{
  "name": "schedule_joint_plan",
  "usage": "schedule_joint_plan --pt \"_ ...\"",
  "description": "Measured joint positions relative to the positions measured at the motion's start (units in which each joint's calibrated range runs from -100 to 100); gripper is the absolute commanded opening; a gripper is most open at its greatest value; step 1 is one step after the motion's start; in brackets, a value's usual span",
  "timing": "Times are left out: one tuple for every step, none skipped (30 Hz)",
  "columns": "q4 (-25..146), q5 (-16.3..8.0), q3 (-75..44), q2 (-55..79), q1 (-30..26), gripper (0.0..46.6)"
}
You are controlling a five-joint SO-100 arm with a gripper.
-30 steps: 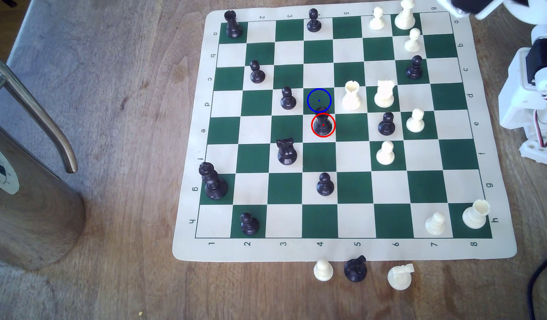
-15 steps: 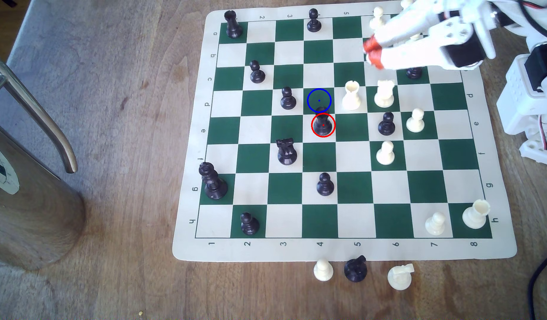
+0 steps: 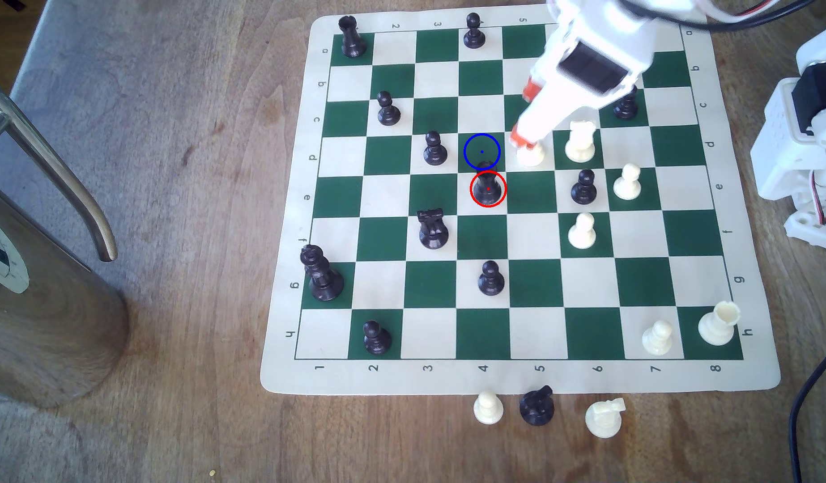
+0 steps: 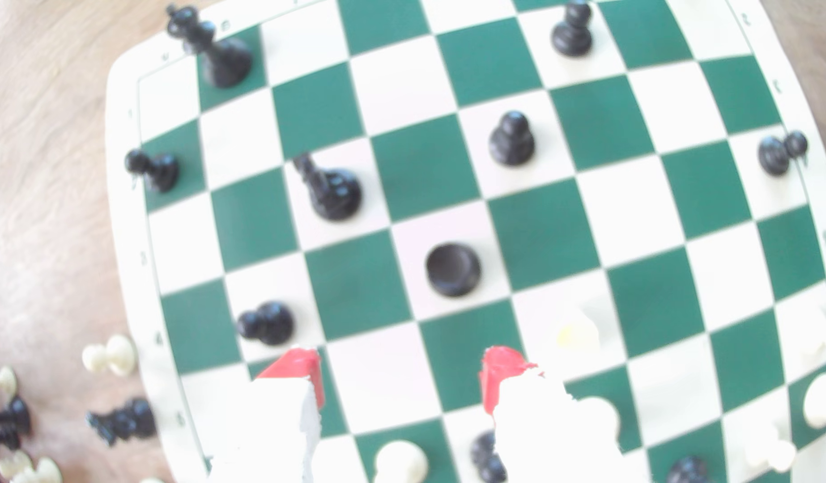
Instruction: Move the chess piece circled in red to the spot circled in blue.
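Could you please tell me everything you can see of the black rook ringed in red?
The black rook is a stout, dark, glossy column with a flared round base; the wrist view shows its round top from above. It stands upright on a cream square in file 4, row e, beside the blue-ringed green square. Nothing touches it; the open gripper hovers apart.

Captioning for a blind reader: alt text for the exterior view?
Open white red-tipped tool hovers near a white rook, short of the red-circled black rook. The blue-ringed green square is adjacent.
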Motion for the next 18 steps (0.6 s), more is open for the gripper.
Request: schedule_joint_plan --pt "-0.8 -0.29 -0.45 1.76 -0.29 19.8" --pt "-2.15 -0.68 -1.81 5.95 -0.81 20.0" --pt "-2.63 -0.83 -1.99 7.46 -0.88 20.6" --pt "-3.35 -0.93 -2.44 9.05 -0.88 20.9" --pt "-4.22 -0.98 -2.98 10.89 -0.88 21.0" --pt "-5.1 -1.03 -3.43 12.74 -0.88 21.2" --pt "-6.69 -1.03 -3.62 15.84 -0.88 21.3" --pt "-7.33 -1.03 -3.62 16.76 -0.81 21.3" --pt "-8.05 -0.98 -3.62 17.68 -0.74 21.4" --pt "-8.76 -0.98 -3.8 18.94 -0.44 21.5" --pt "-9.72 -0.98 -3.98 21.11 0.44 21.5" --pt "-9.96 -0.88 -3.98 21.7 0.96 21.5" --pt "-10.36 -0.78 -4.07 22.29 1.25 21.5" --pt "-10.68 -0.68 -4.34 22.96 1.25 21.5" --pt "-10.92 -0.59 -4.43 23.46 1.18 21.2" --pt "-11.0 -0.39 -4.61 24.21 1.03 21.1" --pt "-11.0 -0.39 -4.61 24.38 0.96 21.1" --pt "-10.92 -0.29 -4.97 25.05 0.96 21.0"
